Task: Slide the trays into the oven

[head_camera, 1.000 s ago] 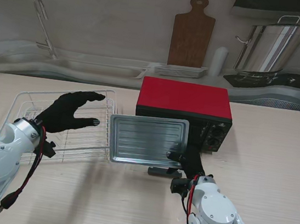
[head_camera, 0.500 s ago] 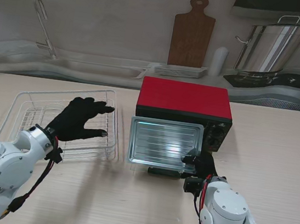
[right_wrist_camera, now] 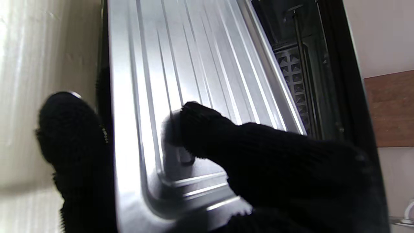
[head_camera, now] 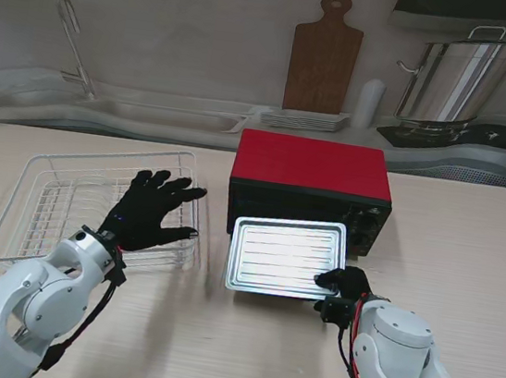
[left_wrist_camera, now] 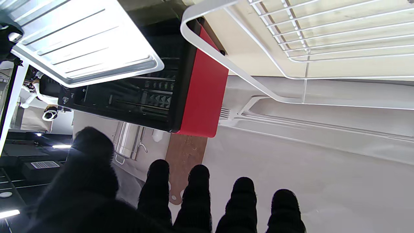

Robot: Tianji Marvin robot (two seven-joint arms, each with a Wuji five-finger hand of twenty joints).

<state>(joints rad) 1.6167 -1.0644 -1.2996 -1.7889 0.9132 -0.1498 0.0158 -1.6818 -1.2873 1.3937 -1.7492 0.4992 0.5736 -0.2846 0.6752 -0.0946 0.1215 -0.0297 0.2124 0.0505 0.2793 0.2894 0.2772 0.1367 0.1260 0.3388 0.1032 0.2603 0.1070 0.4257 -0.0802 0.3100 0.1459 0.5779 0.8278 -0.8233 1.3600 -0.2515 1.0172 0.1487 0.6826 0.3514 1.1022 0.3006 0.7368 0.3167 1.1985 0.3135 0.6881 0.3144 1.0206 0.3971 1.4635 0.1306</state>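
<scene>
Right hand (head_camera: 343,285) pinching the near right corner of the baking tray (head_camera: 287,255), tray level at the mouth of the red toaster oven (head_camera: 311,172), left hand (head_camera: 149,211) spread empty over the white wire rack (head_camera: 47,195) on the bench (head_camera: 469,245)

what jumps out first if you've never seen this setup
The red oven at the table's middle, with a shiny metal tray held at its open front by the right hand. To its left, the black-gloved left hand spreads open over a white wire rack.
</scene>
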